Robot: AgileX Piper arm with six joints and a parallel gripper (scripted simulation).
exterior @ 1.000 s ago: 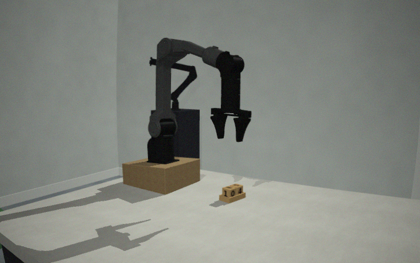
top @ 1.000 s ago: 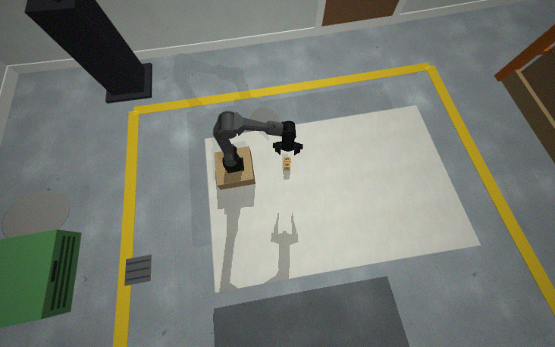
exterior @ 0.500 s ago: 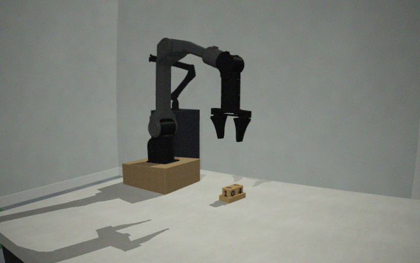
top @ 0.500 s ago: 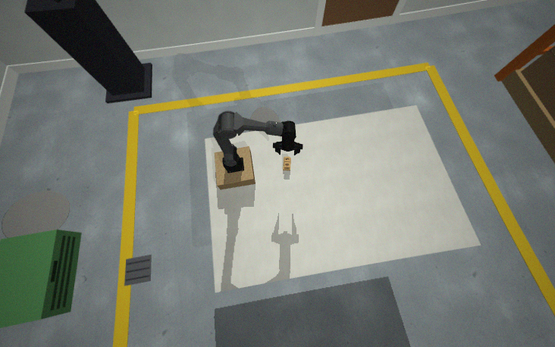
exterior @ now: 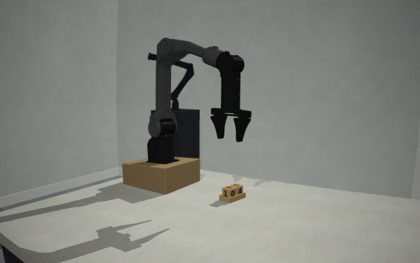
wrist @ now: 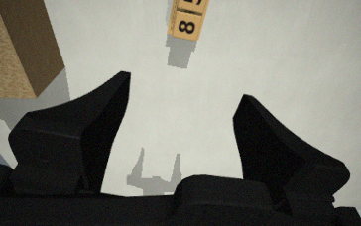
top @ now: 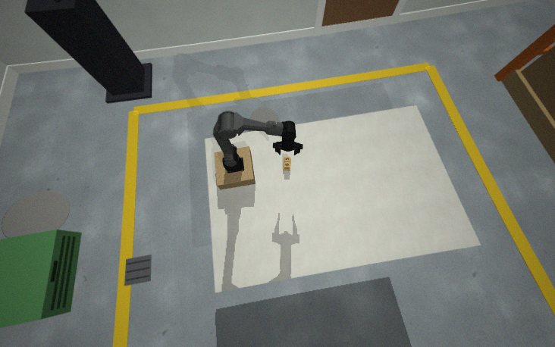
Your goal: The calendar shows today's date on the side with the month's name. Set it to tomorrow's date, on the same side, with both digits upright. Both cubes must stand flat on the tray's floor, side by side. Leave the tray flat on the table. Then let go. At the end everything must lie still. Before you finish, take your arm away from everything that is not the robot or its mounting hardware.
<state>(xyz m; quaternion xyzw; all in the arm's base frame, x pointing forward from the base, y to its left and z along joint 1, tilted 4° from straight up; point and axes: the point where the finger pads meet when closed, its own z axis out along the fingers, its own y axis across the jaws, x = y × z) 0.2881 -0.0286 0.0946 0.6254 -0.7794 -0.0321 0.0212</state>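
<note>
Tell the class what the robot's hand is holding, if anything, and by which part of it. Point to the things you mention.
Nothing is held: the hand [top: 288, 152] [exterior: 229, 140] [wrist: 185, 96] is open above the table [top: 368, 176] [exterior: 309, 223] [wrist: 298, 55], apart from the calendar [top: 286, 164] [exterior: 232, 197] [wrist: 187, 26].

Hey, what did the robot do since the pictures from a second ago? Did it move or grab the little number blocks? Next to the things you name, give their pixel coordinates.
Nothing visibly changed. The robot arm [top: 224, 124] [exterior: 163, 83] stayed up in the same pose, its jaws wide open and holding nothing. The number blocks [top: 286, 164] [exterior: 232, 192] [wrist: 186, 27] stayed put on the table in their tray.
</note>
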